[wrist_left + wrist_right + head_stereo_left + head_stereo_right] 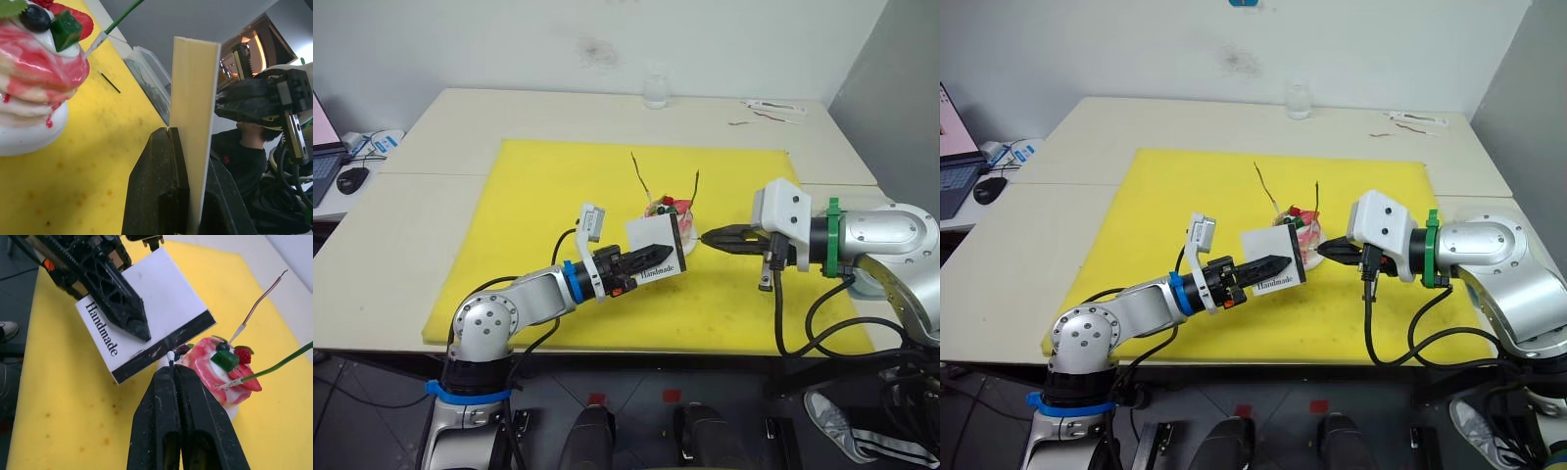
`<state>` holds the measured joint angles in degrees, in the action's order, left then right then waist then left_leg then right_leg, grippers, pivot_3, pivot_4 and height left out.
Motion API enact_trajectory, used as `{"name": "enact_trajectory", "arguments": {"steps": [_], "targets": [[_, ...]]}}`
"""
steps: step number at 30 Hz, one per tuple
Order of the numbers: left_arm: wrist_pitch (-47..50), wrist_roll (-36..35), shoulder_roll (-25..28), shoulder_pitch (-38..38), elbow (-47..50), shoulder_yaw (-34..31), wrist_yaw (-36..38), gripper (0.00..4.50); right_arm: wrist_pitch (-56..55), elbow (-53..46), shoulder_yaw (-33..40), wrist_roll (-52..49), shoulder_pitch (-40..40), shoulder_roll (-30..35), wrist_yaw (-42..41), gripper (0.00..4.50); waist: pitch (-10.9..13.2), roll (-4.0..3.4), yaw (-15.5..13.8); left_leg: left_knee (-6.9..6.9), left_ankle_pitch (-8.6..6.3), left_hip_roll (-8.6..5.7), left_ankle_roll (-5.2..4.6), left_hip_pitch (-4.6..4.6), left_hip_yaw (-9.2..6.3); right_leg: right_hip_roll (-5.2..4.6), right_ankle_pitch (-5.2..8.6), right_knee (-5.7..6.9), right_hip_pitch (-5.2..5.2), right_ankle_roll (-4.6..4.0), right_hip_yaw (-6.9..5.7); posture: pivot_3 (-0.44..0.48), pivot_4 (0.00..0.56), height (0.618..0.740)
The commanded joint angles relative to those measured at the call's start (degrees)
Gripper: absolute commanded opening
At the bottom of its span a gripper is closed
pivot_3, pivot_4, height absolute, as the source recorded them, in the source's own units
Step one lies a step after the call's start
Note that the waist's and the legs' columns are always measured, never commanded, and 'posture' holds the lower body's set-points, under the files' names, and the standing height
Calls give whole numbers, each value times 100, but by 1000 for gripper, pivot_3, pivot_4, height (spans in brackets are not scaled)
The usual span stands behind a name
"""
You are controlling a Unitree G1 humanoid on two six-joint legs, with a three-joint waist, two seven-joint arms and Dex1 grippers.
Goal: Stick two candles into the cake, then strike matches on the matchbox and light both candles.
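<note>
- Foam-like yellow mat (548,235) covers the middle of the pale table (431,147), soft-looking and speckled with small dark marks, with the cake (222,369) near its centre.
- Matchbox (146,316), a flat white card box printed "Handmade", is clamped between the left gripper's (646,259) closed fingers just beside the cake, its scuffed black strip turned toward the right arm.
- Cake, glossy pink-and-white layers on a small white plate, carries a strawberry, dark berries and both candles (641,174), thin wavy stems already planted and leaning outward, with no flame visible.
- Right gripper (173,369) is pinched shut on a match (170,356), whose pale head alone shows past the fingertips, at or nearly on the strip.
- Striking looks to be the step in hand; it likely calls for a quick drag along the strip, light pressure, the box held rigid, the stroke directed away from the cake.
- Spare match (109,82) lies on the mat beyond the cake.
</note>
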<state>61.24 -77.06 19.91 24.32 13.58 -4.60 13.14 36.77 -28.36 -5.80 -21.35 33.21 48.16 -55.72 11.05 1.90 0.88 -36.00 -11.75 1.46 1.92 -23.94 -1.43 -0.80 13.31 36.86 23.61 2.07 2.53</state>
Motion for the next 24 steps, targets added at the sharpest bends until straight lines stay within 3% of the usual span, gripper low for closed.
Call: {"name": "enact_trajectory", "arguments": {"steps": [1, 16, 21, 24], "targets": [[-72, 26, -60, 102, 118, -3, 128, 0, -128, -53, 50, 85, 103, -43, 115, 33, 0, 0, 2, 0, 0, 2, 0, 1, -1, 2, 0, 1, 1, 0, -1, 0, 150, 740], [53, 21, 65, -89, 121, -184, 66, 0, -273, 151, 11, 163, 156, -229, 153, 33, 0, 0, 14, -2, 0, 5, 0, 3, 0, 8, -1, 3, -1, 1, 2, 0, 150, 740], [108, 60, 434, -690, 227, -354, 217, 0, 77, 291, -35, 30, 719, -691, 442, 33, 1, -2, 97, -3, 0, 11, -1, 7, -1, 10, -1, 12, 2, 0, 1, 0, 150, 740], [131, -12, 569, -932, 372, -390, 266, 0, -145, 788, -368, 387, 1147, -1354, 902, 33, 1, -2, 100, -3, 0, 17, -1, 11, -4, 18, -2, 15, 2, -3, 1, 0, 150, 740]]}}
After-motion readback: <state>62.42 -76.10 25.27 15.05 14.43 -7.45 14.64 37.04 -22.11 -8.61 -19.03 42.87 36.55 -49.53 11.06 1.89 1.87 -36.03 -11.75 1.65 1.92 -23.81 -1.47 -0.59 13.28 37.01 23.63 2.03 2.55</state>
